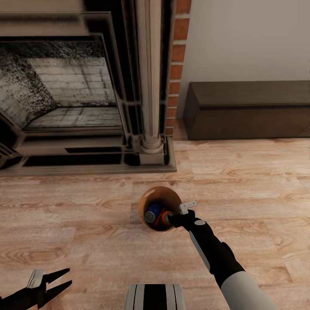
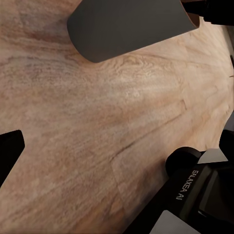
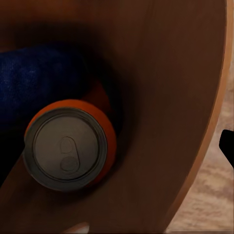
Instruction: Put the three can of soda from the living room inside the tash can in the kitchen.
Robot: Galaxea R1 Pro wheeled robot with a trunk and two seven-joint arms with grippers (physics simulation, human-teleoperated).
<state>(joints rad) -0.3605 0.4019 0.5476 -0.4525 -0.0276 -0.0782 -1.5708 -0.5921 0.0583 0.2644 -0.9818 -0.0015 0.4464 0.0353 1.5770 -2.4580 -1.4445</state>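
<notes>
Tash can, centre frame, w/ orange can and blue can inside, has open right gripper at rim; left gripper, lower left, is seen open, empty.

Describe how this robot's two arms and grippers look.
The right arm has a pale grey upper segment, then a glossy black forearm with a grey stripe and a small white bracket near the wrist. The left gripper is black with two tapering pointed fingers and a grey block behind them. In the left wrist view a black housing carries white "GALAXEA AI" lettering.
</notes>
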